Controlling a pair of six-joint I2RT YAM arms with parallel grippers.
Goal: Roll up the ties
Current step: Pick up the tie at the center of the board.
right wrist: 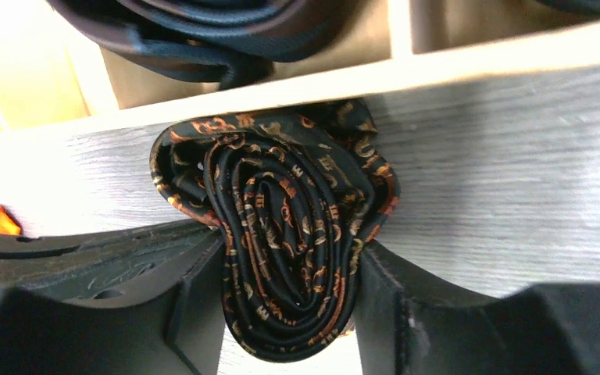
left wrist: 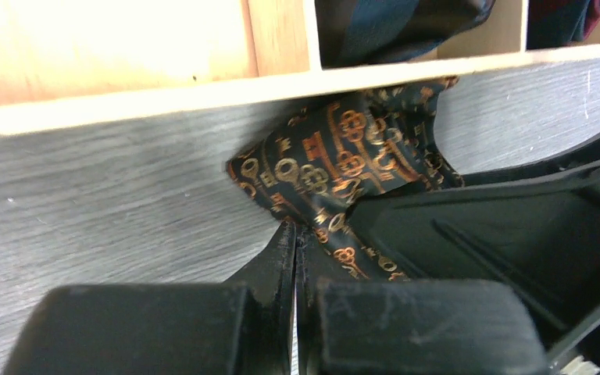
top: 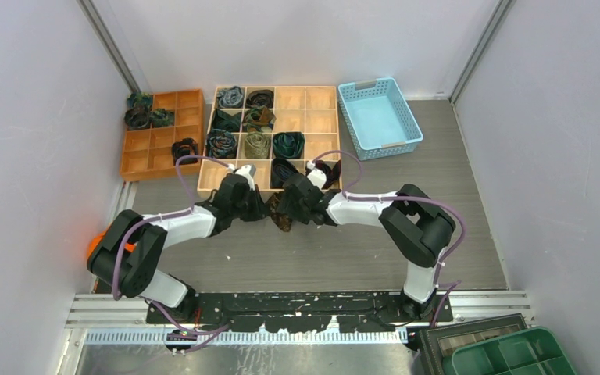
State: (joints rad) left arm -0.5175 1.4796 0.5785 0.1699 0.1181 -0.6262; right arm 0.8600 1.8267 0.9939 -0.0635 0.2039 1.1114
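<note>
the right gripper [right wrist: 289,312] has its fingers [right wrist: 394,312] about half open, one on each side of a rolled tie [right wrist: 281,211], and both press on the roll. the tie is black with an orange-gold pattern. it stands on edge as a spiral on the grey table [right wrist: 516,172], touching the front rim of the wooden tray [right wrist: 469,58].

the left gripper [left wrist: 294,234] has its fingers [left wrist: 269,262] pressed together, with only a thin slit between them. their tips touch the edge of the same tie [left wrist: 344,156]. i cannot tell if some cloth is pinched there.

from above, the tie [top: 283,217] lies between the left gripper [top: 259,206] and the right gripper [top: 295,205], and they cover most of it. in the left wrist view the spiral is not visible, and the black body of the right gripper hides the right part of the tie. the lower end of the roll is sunk between the right fingers.
</note>
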